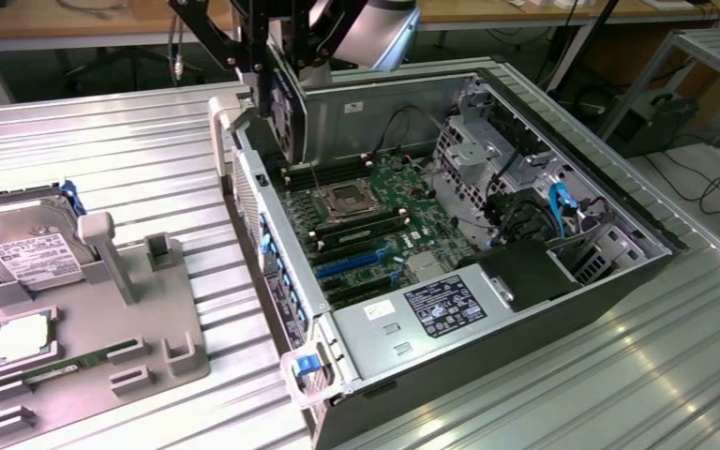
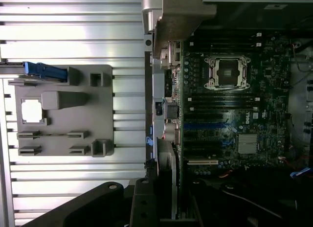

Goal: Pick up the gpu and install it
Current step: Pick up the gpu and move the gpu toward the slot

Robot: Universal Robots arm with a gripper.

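The gpu [image 1: 288, 105] hangs on edge above the open computer case [image 1: 610, 281], over its back corner on the exterior view's left. Its black round fan faces the camera. My gripper [image 1: 277, 64] is shut on the card's upper edge. In the wrist view the gpu [image 2: 166, 114] runs edge-on away from my gripper [image 2: 159, 190], and its silver end bracket [image 2: 178, 16] is at the far end. The card hovers along the case's rear wall, beside the motherboard [image 2: 225, 104] with its blue expansion slots [image 2: 205, 125]. It is well above the motherboard [image 1: 373, 225] and touches nothing.
A grey holder tray [image 1: 123, 328] lies on the ribbed metal table at the exterior view's left, with a hard drive [image 1: 22, 248], a processor chip [image 1: 20, 339] and a memory stick [image 1: 67, 370]. Inside the case are a power supply [image 1: 442, 305], drive cages [image 1: 498, 150] and blue cables [image 1: 561, 211].
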